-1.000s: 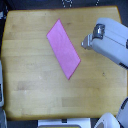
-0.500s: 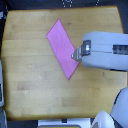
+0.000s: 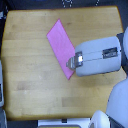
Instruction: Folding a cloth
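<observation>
Thin flat pink-magenta fabric cloth [image 3: 62,47], a long rectangle, lies diagonally on the pale wooden tabletop [image 3: 30,75]; one short end points toward the table's far edge near its middle, the other runs down toward the exterior view's right, roughly mid-table; cloth looks flat, single layer, no fold yet visible.

Grey-white robot arm [image 3: 100,56] reaches in from the exterior view's right edge; its metal gripper [image 3: 71,62] sits over the cloth's lower end, at or just above the long edge near the corner; picture too coarse to show the finger gap, so cannot tell how far apart the fingers stand, nor whether any fabric is pinched between them.

Step in hand, as I judge it: taking hold of the near end to carry it over to the far end; to do it well, pinch only the corner or short edge, fingers low enough to catch the thin fabric without scraping the wood; lift just clear of the table; travel along the cloth's long axis so the edges line up; keep the far end lying still, since light cloth may drag; lay the end down before letting go.

Brands, labels, writing: none readable on arm, cloth or table.
</observation>
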